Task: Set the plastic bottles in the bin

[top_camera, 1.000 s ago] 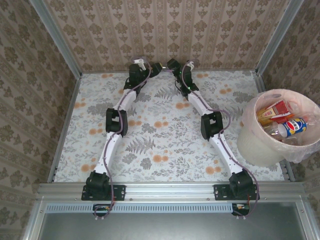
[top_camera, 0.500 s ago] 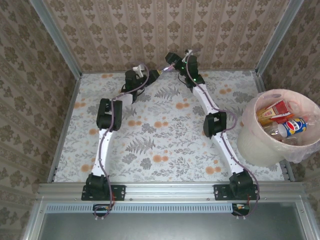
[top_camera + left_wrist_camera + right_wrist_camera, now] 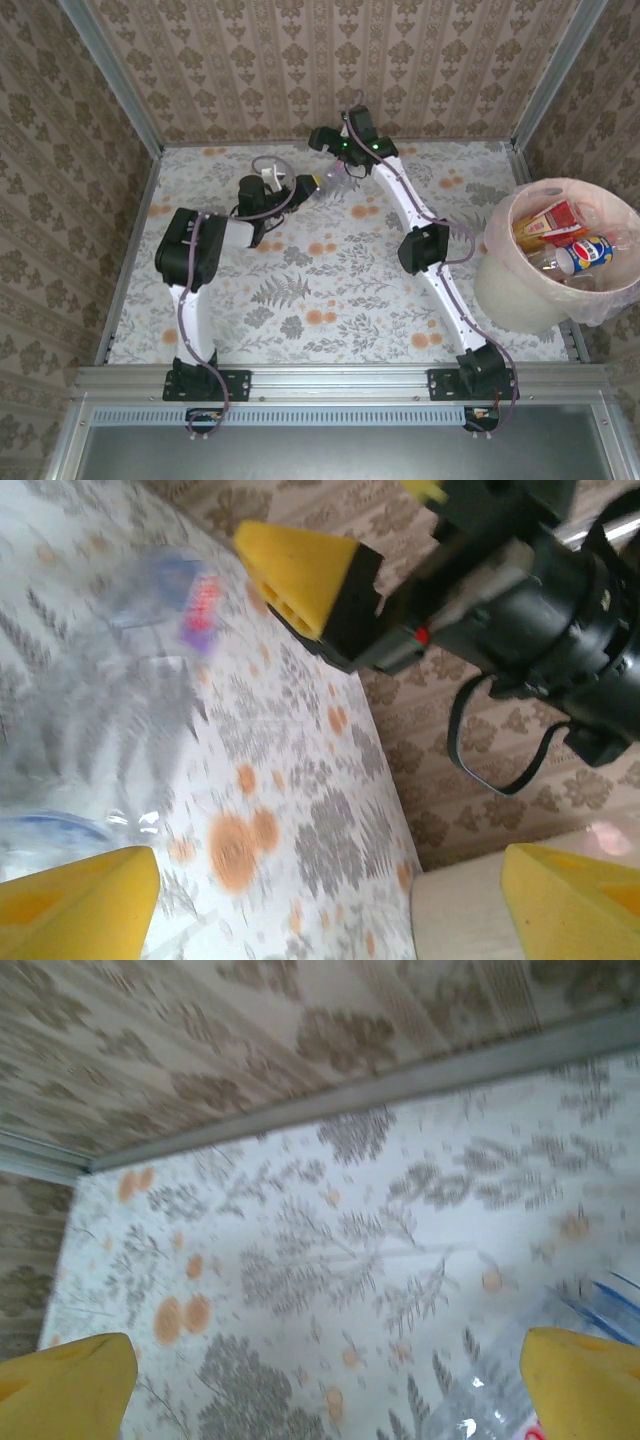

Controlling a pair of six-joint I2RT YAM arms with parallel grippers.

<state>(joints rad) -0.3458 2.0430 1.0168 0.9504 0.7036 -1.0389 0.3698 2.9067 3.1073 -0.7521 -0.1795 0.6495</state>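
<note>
1. Two robot arms point(image 3: 425, 248), white with black joints.
2. One round pinkish bin point(image 3: 500, 290), lined with clear plastic.
3. Three plastic bottles point(image 3: 585, 253) countable inside it.
4. One clear bottle point(image 3: 150, 588) outside, on the tabletop point(image 3: 330, 290).

We are folding our left arm point(image 3: 190, 255) away from the bin point(image 3: 497, 290) while sweeping our right gripper point(image 3: 318, 138) farther from it.
</note>
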